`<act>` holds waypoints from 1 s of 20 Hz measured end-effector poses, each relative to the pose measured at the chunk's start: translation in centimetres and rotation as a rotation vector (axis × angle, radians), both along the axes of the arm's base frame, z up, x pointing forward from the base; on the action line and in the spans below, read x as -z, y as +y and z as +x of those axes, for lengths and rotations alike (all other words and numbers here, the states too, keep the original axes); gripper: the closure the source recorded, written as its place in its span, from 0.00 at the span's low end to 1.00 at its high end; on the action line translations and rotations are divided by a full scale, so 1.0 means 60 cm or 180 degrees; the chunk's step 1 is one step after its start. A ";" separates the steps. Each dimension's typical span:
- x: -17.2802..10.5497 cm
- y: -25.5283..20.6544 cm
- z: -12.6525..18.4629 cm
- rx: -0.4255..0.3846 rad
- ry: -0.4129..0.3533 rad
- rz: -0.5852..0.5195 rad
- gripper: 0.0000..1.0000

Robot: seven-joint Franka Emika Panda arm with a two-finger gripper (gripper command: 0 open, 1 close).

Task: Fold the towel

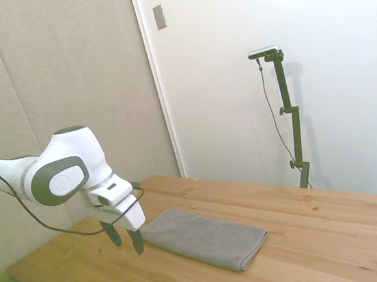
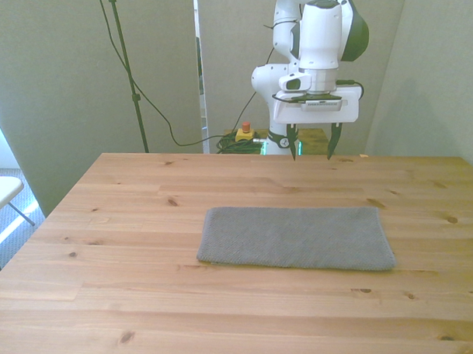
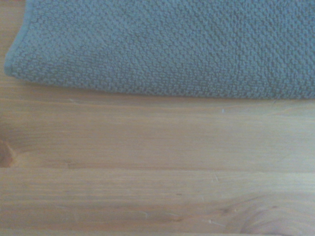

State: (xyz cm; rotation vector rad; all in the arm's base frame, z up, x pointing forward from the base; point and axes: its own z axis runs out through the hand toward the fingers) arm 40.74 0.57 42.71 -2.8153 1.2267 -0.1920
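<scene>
Towel: you see the grey towel lying flat on the wooden table, a long rectangle with its long sides running across the front view. It sits roughly mid-table, a little toward the front view's right. In the side view the towel shows a thick, rounded edge at the end nearer that camera, which looks like more than one layer, though you cannot count the layers.

Gripper: your gripper hangs above the table, beyond the towel's far long edge in the front view, pointing down. Its two dark fingers stand well apart with nothing between them. In the side view the gripper is just beside the towel's end nearest the arm, and its tips are clear of the cloth.

Contact: you have no touch between gripper and towel; wood shows between them in the front view.

Wrist view: you look down on one hemmed edge and a rounded corner of the towel, its terry weave plain to see, with bare planks of the table beside it.

Arm: your white arm reaches in from the side view's left, with a black cable looping beneath it.
</scene>
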 end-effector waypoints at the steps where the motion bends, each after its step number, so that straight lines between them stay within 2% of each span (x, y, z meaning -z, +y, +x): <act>1: 0.000 0.000 0.001 -0.0003 0.0002 0.0001 0.00; 5: -0.001 0.005 0.006 -0.0016 0.0003 -0.0011 0.00; 8: -0.020 0.036 0.033 0.0001 -0.0064 -0.0175 0.00; 12: -0.034 0.114 0.093 0.0074 -0.0189 -0.0547 0.00; 16: -0.015 0.208 0.142 0.0138 -0.0242 -0.0935 0.00; 20: 0.002 0.294 0.190 0.0169 -0.0224 -0.1033 0.00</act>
